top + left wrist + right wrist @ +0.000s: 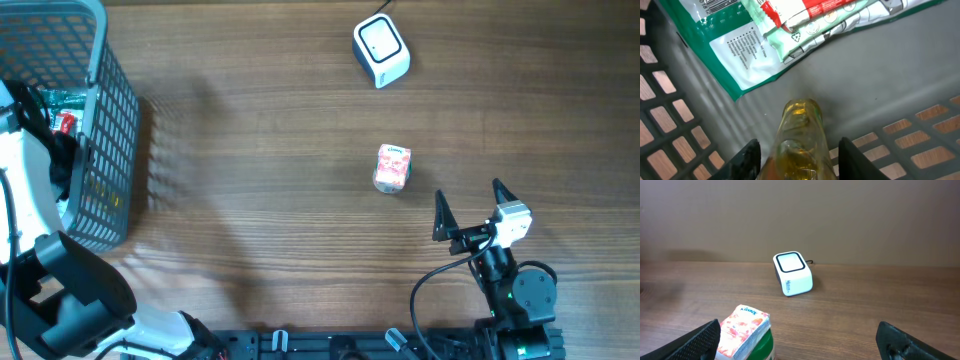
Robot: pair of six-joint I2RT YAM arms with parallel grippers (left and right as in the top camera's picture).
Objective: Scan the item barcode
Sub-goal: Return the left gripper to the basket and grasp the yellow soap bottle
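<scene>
Amber bottle point(799, 120) lies in the basket point(110, 110) at far left, its long axis running between the left gripper's point(800, 145) fingers. They flank it closely, but I cannot tell if they grip. The scanner point(381, 50) sits at the back of the table, nearer the wide-open, empty right gripper point(467, 190).

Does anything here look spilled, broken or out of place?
Nothing looks spilled or broken. In the basket, the packets lie in a crooked heap, and a bottle of yellowish liquid seems to lie on its side between the fingers of the left tool. The Kleenex pack sits slightly skewed on a round container.
</scene>
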